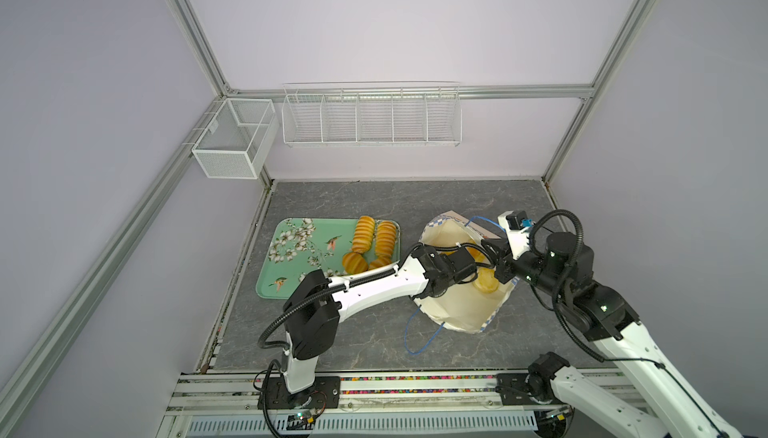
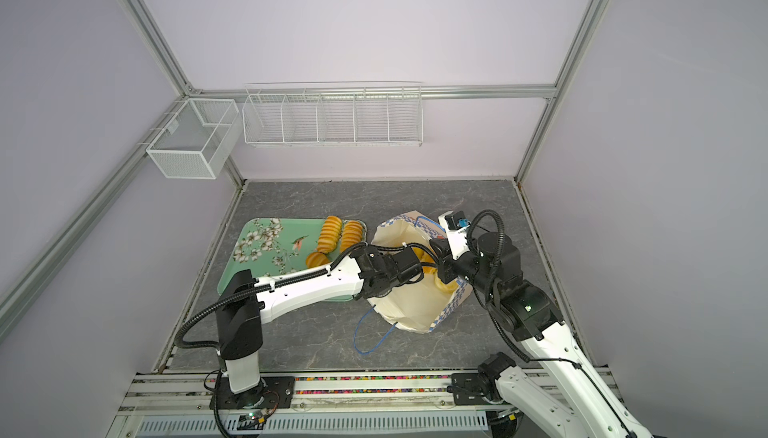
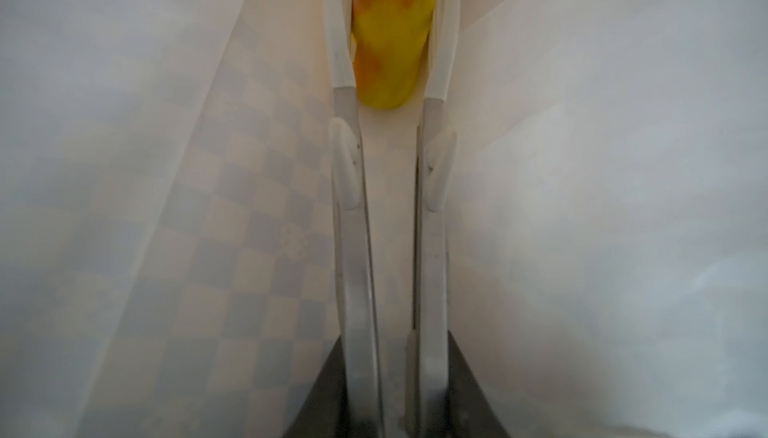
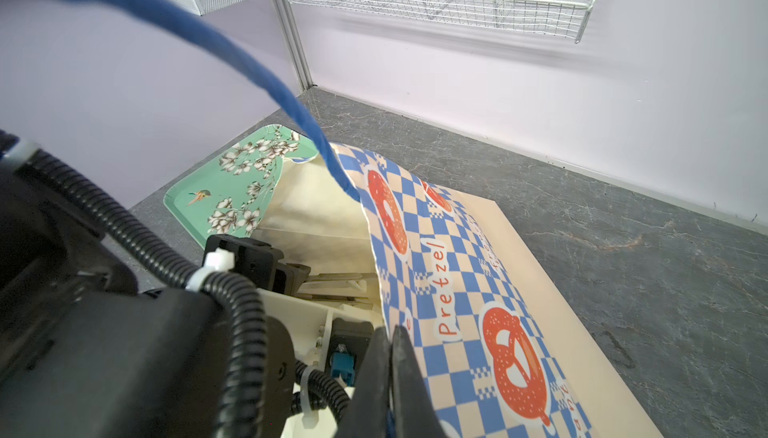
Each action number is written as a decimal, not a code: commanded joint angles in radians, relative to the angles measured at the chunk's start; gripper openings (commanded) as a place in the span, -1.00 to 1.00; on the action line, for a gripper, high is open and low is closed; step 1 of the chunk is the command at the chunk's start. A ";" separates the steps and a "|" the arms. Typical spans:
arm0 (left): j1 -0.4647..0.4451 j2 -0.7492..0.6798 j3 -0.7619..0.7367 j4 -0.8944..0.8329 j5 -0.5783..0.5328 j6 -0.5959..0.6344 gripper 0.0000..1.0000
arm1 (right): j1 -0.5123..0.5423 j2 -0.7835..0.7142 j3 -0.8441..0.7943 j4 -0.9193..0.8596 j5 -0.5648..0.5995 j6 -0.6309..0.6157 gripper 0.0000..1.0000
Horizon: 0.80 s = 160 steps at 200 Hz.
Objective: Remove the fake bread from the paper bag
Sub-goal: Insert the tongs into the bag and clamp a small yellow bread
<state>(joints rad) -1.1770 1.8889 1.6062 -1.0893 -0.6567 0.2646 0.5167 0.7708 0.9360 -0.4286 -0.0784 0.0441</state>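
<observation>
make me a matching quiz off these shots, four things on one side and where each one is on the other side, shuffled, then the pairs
Things
1. left gripper
2. right gripper
3. ribbed loaves
4. wire rack

Places
A. on the green floral tray
B. jaws pinched on the paper bag rim
C. hanging on the back wall
D. deep in the bag, jaws around a yellow fake bread piece

Pairs: 1-D, 2-B, 3-A, 4-C
</observation>
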 commanded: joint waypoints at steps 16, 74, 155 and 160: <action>-0.001 -0.019 0.014 -0.010 -0.014 -0.021 -0.60 | 0.005 0.001 0.000 0.038 -0.027 -0.010 -0.86; -0.040 -0.077 0.019 -0.080 -0.078 -0.043 -0.68 | 0.003 0.018 0.001 0.043 0.010 0.001 -0.86; -0.111 -0.161 0.032 -0.211 -0.138 -0.138 -0.70 | 0.004 0.020 0.002 0.044 0.044 0.021 -0.86; -0.113 -0.166 0.034 -0.221 -0.139 -0.146 -0.70 | 0.004 0.019 0.002 0.045 0.043 0.023 -0.86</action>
<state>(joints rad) -1.2682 1.7729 1.6062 -1.2613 -0.7433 0.1871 0.5167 0.7868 0.9360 -0.4053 -0.0380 0.0517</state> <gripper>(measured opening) 0.210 0.071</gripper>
